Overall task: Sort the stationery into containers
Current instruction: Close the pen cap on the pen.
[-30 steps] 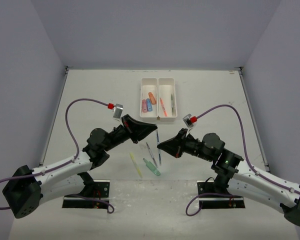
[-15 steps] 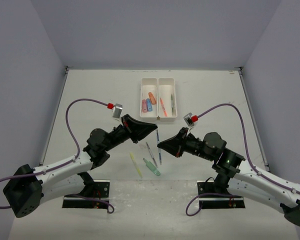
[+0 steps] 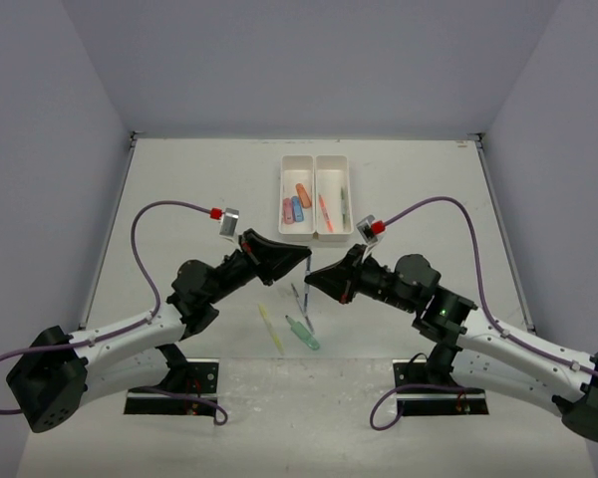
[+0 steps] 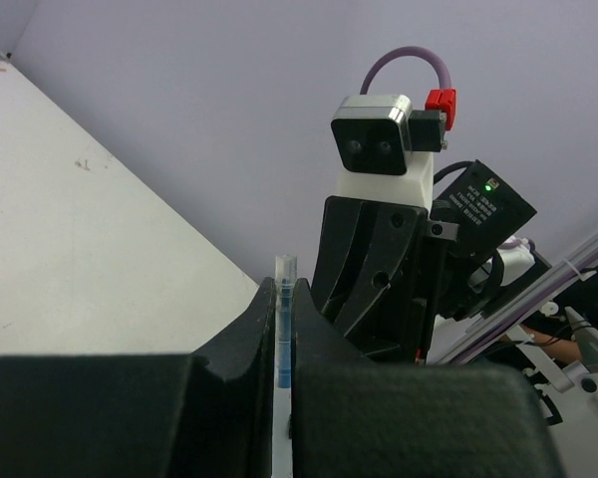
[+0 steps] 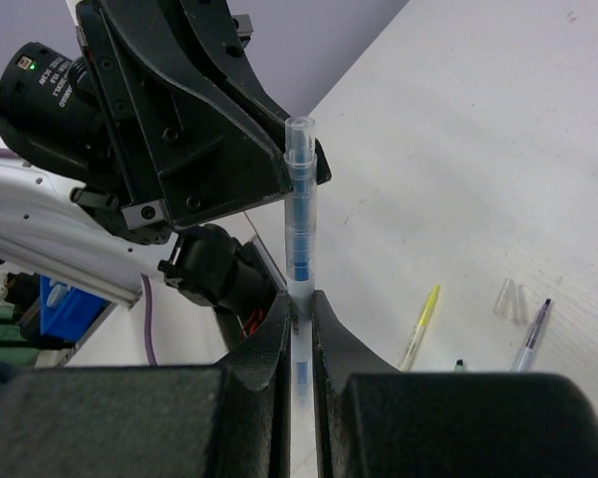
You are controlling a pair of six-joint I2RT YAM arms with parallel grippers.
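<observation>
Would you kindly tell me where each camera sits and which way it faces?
Top external: high behind the bases, looking down at the table and white tray; both arms show.
Left wrist: on the left arm, facing the right arm's camera; left fingers pinch a clear pen.
Right wrist: on the right arm, facing the left arm; right fingers pinch a clear pen.
Shared: top and right wrist both show the yellow pen.

No word, number or brand can be read. Tiny white print stands on the black square motor housing beyond and right of the left gripper, and on the black round motor housing up-left of the right gripper. Both are too small to make out.
</observation>
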